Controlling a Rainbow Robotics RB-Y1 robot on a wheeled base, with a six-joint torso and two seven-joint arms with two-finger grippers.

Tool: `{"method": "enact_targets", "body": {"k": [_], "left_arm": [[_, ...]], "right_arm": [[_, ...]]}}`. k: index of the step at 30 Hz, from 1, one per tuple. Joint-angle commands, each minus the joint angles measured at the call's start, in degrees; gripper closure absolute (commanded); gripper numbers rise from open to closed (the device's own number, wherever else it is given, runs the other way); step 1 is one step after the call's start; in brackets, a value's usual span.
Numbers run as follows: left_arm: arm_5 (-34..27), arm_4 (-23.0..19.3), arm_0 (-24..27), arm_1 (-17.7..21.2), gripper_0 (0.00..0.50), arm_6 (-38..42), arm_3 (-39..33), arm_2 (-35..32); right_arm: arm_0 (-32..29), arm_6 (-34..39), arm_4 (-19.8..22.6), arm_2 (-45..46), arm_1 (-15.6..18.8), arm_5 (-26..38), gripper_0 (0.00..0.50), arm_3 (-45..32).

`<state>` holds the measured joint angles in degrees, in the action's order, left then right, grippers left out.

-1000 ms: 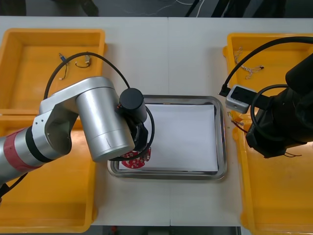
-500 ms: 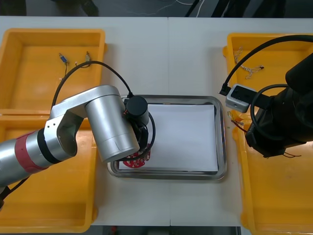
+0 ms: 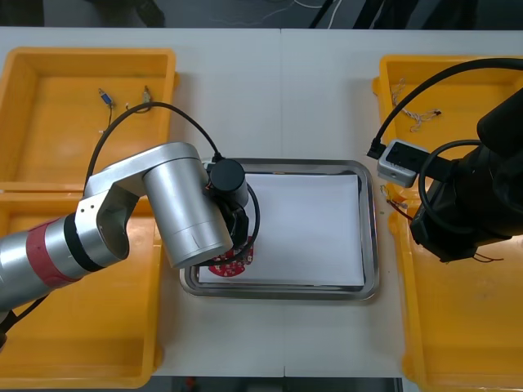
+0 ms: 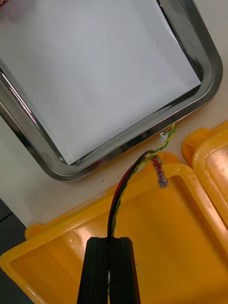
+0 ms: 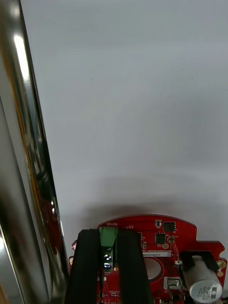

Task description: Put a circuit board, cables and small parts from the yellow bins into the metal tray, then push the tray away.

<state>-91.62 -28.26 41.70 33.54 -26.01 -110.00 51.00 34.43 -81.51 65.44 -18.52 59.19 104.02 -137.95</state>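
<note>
front view: left gripper (image 5: 108, 236), reaching into the tray (image 3: 372, 237), lets go of the circuit board (image 3: 232, 265); right gripper (image 4: 110, 242) pinches a cable (image 4: 124, 183).

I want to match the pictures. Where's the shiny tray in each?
Front view: tray mid-table between the yellow bins.
Right wrist view: its corner lies beyond the right gripper, shut on a cable.
Left wrist view: its rim runs beside the left gripper, letting go of the red board.
Shared landmark: the white sheet inside it.
</note>
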Motion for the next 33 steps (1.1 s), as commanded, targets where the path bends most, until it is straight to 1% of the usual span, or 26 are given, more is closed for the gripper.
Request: {"method": "enact_targets", "body": {"k": [1, 2, 4, 17, 23, 28, 33], "left_arm": [[0.7, 0.7, 2.2, -1.2, 0.129, 4.0, -0.6, 0.8], [0.7, 0.7, 2.2, -1.2, 0.062, 4.1, -0.6, 0.8], [0.7, 0.7, 2.2, -1.3, 0.0, 4.2, -0.5, 0.8], [0.7, 0.9, 2.3, -1.2, 0.0, 4.9, -0.7, 0.8], [-1.1, 0.5, 2.3, -0.6, 0.0, 4.9, -2.9, -1.4], [-6.4, -3.6, 2.3, 0.9, 0.0, 4.4, -7.4, -6.8], [-10.8, -6.6, 2.2, 2.8, 0.0, 3.6, -11.4, -11.4]], "right_arm": [[1.6, 2.2, -0.4, -0.3, 1.9, -0.5, 0.5, -0.3], [1.6, 2.2, -0.4, -0.3, 1.9, -0.5, 0.5, -0.3], [1.6, 2.2, -0.4, -0.3, 1.9, -0.6, 0.5, -0.4], [1.6, 2.8, 0.0, -0.3, 1.7, -0.6, 0.5, -0.3], [1.7, 2.7, -0.1, -0.3, 1.7, -1.2, 0.5, -1.3], [2.7, 2.2, 1.0, -0.3, 0.6, -1.2, 0.5, -1.3], [3.9, 1.9, 1.5, -1.6, -0.6, -1.2, 0.5, -1.3]]}}
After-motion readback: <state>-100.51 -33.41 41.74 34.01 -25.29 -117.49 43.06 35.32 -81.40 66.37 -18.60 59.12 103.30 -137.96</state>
